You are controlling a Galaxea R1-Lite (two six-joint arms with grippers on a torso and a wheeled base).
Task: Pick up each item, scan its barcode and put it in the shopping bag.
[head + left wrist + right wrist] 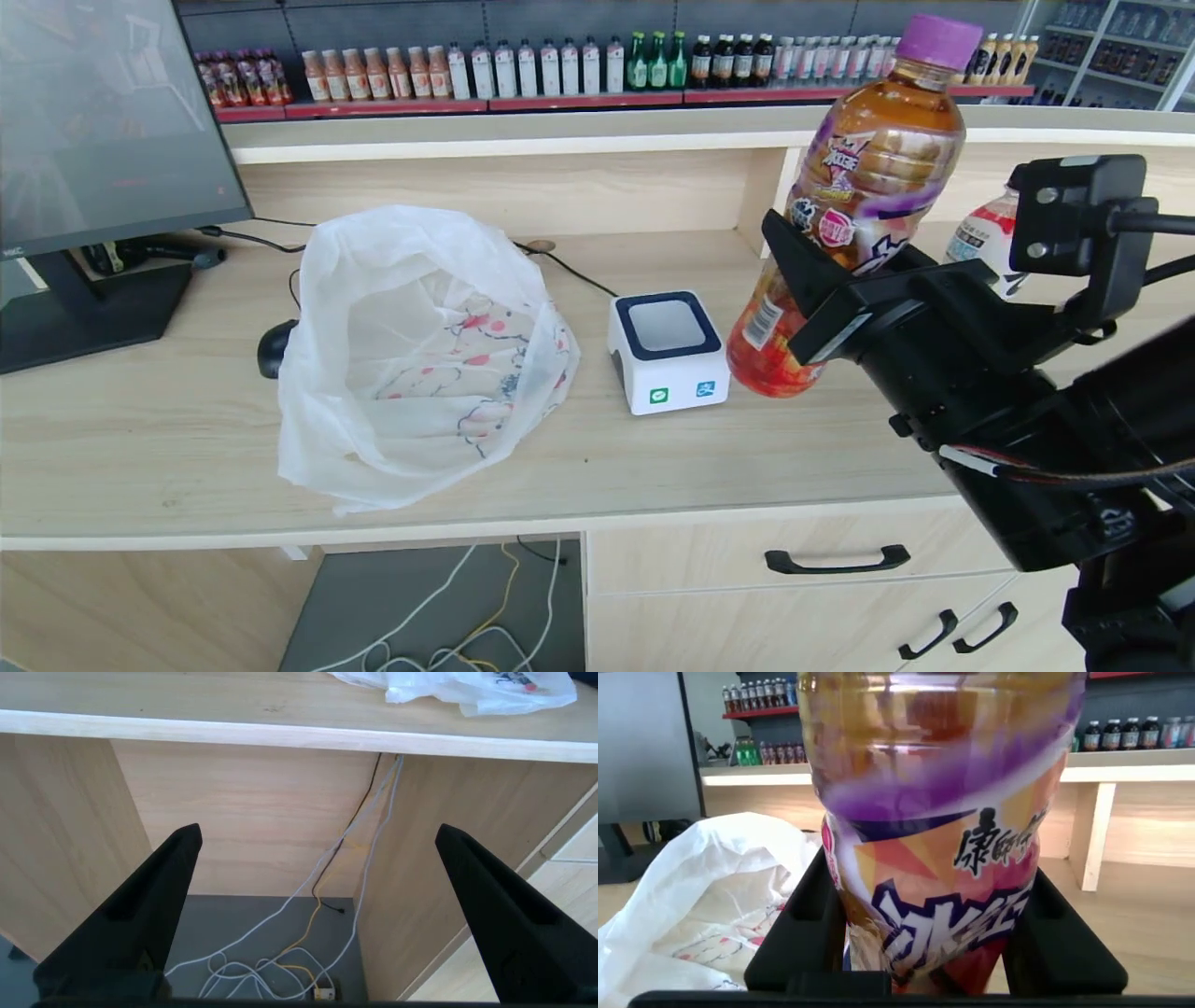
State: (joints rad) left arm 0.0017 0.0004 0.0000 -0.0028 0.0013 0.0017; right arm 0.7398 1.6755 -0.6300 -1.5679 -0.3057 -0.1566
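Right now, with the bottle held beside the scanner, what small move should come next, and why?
Probably ease the right gripper leftward and down, turning the bottle so its barcode faces the scanner window. The bottle is clamped, lifted and tilted just right of the scanner, barcode low on its side, not over the window. The bag lies open farther left.

The head camera looked down over the tabletop [653, 448]. The left wrist camera sat low, looking in beneath its front edge. The right wrist camera sat close against the bottle [943, 831]. All three caught the shopping bag [411, 355].
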